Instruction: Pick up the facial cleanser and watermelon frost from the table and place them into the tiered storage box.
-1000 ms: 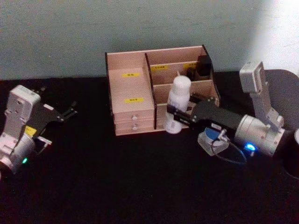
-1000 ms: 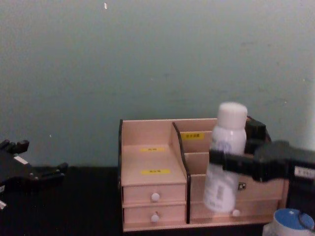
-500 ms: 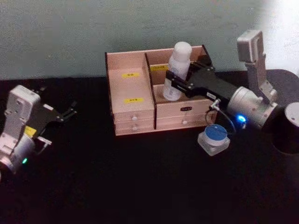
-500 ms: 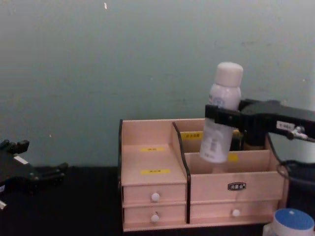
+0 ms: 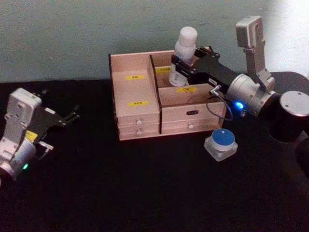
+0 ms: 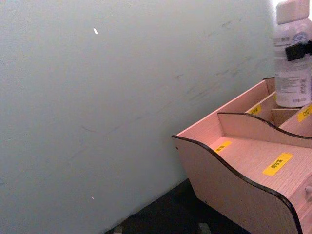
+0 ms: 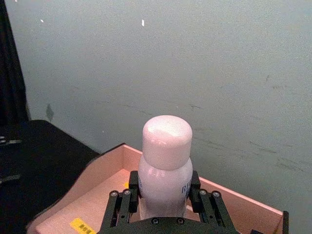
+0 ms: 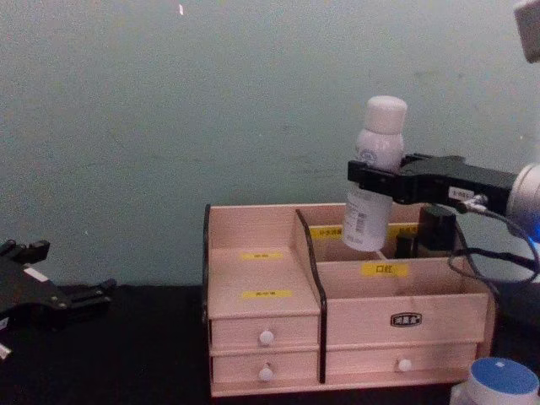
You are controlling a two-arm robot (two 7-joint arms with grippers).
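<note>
The facial cleanser (image 5: pixel 185 43), a white bottle with a rounded cap, hangs nearly upright over the rear right compartments of the tiered storage box (image 5: pixel 140 121). My right gripper (image 5: pixel 182 67) is shut on its body, seen from the side in the chest view (image 8: pixel 371 180) and from behind in the right wrist view (image 7: pixel 165 202). The bottle's base (image 8: pixel 365 232) sits just above the back tier's edge. The watermelon frost (image 5: pixel 221 143), a small clear jar with a blue lid, stands on the black table right of the box front. My left gripper (image 5: pixel 72 114) rests open at the far left.
A dark object (image 8: pixel 434 228) stands in the box's (image 8: pixel 261 308) back right compartment, close beside the bottle. A pale green wall rises right behind the box. The black table (image 5: pixel 145 183) stretches out in front, and my right arm's cable loops above the jar.
My right gripper has carried the bottle from in front of the box's drawers up and back, over the middle tier, to above the rear compartments. The left arm has stayed still.
</note>
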